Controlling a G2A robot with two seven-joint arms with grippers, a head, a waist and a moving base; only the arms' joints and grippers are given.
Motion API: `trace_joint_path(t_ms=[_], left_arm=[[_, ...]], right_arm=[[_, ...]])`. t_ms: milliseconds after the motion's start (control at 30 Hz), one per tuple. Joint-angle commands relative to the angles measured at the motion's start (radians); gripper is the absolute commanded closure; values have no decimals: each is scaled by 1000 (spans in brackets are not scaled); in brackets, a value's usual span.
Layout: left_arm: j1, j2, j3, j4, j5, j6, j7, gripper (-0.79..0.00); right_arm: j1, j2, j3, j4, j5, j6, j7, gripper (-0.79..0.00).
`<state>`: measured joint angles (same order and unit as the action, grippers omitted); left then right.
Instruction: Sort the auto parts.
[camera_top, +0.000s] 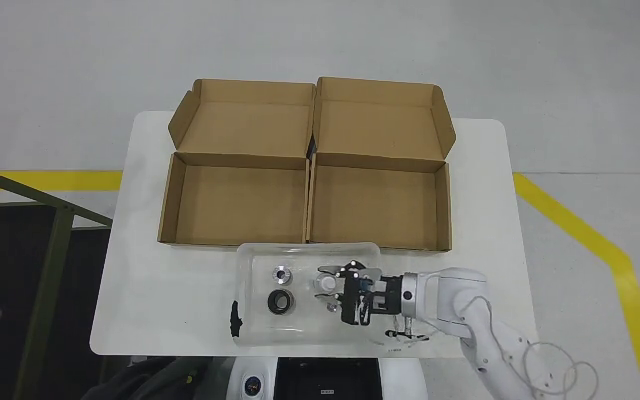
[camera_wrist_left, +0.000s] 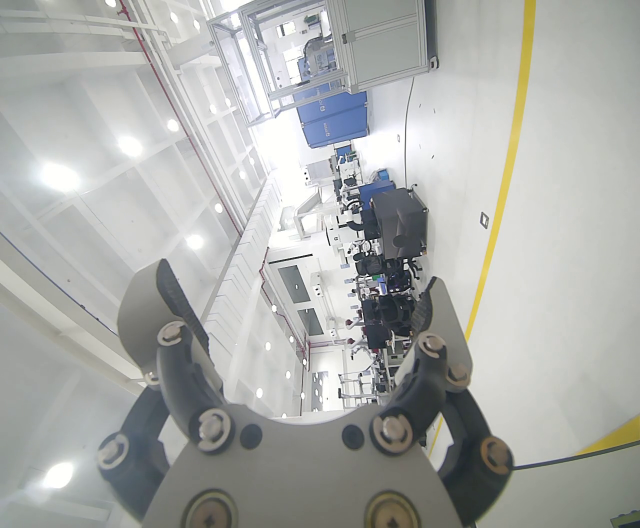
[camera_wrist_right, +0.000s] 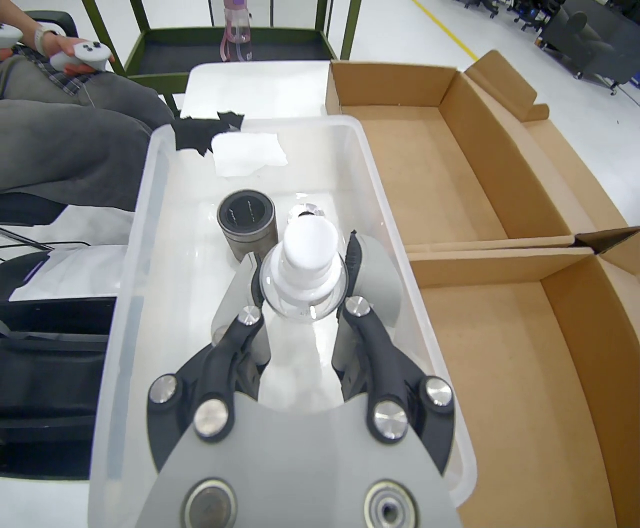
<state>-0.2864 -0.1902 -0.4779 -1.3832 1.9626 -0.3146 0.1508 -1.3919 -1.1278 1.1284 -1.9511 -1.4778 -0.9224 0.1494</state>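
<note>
A clear plastic bin (camera_top: 250, 262) stands at the table's near edge, also seen in the right wrist view (camera_wrist_right: 385, 210). My right gripper (camera_wrist_right: 302, 256) is above the bin, shut on a clear bottle with a white cap; from above the bottle (camera_top: 325, 285) sits at the gripper (camera_top: 338, 292). Beside it stands a dark metal cylinder (camera_wrist_right: 248, 225), which looks like a black ring (camera_top: 280, 301) from above. A small silver part (camera_top: 281, 272) lies farther in. My left gripper (camera_wrist_left: 300, 275) is open, holds nothing and points roughly level across the room.
Two open cardboard boxes, the left one (camera_top: 235, 205) and the right one (camera_top: 378, 207), stand side by side just behind the bin, with their lids folded back. White paper (camera_wrist_right: 247, 155) and black tape (camera_wrist_right: 200, 132) stick to the bin's end wall. A green cart (camera_wrist_right: 225, 45) stands off the table's side.
</note>
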Motion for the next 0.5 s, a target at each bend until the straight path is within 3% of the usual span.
trace_joint_path(t_ms=[0, 467], left_arm=[[0, 0, 0, 0, 0, 0, 0, -785], [0, 0, 0, 0, 0, 0, 0, -785]], right_arm=[[2, 2, -1, -10, -2, -7, -30, 0], [12, 14, 55, -28, 102, -35, -237, 0]])
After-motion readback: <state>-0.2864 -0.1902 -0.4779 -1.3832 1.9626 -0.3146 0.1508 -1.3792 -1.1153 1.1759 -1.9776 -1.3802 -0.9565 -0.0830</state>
